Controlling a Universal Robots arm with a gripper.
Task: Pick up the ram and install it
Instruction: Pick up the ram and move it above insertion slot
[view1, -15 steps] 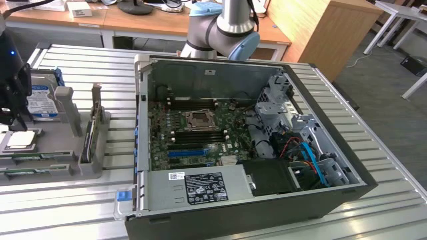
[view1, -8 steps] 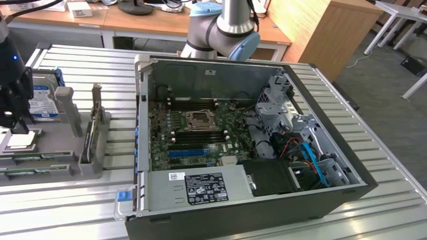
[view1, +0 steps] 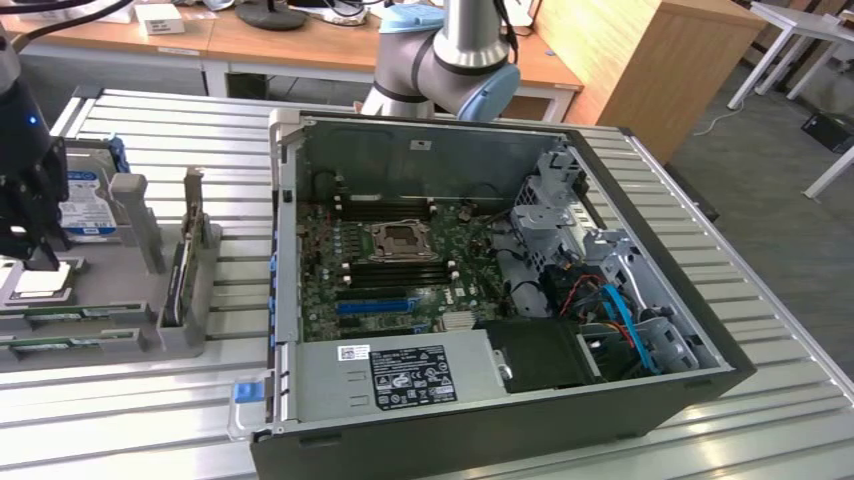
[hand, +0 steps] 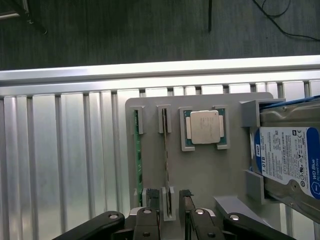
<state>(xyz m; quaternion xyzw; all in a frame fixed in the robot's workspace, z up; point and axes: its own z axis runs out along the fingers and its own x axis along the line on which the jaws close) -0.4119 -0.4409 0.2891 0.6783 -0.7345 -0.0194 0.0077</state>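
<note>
- The gripper (hand: 169, 200) is only partly open and is not holding anything.
- One finger (hand: 152, 197) is on one side of a thin stick, and the other finger is on the other side.
- That thin stick is the ram (hand: 165, 150). It stands on its edge in a slot of the gray holder (hand: 210, 175).
- The ram's long side runs straight away from the fingers, along the holder. The gap between the fingers goes across its thin side, so the fingers face its two flat sides.
- Only the near end of the ram is between the fingers. I cannot tell if the fingers touch it, or how high they are above it.
- Another ram stick (hand: 137, 150), a green one, stands in the next slot, just beside the first. It is outside the fingers, so the fingers look lined up on the first stick.
- On the other side of the ram, a square CPU chip (hand: 204, 127) lies flat in the holder. Past it is a blue-labelled hard drive (hand: 287, 160).
- In the exterior view, the gripper (view1: 38, 262) hangs over the holder on the exterior view's left.
- The open computer case (view1: 441, 440) is well apart from it, toward the exterior view's right. Its motherboard (view1: 387, 270) faces up.
- I think the pick-up has not happened yet, because the ram is in its slot.
</note>
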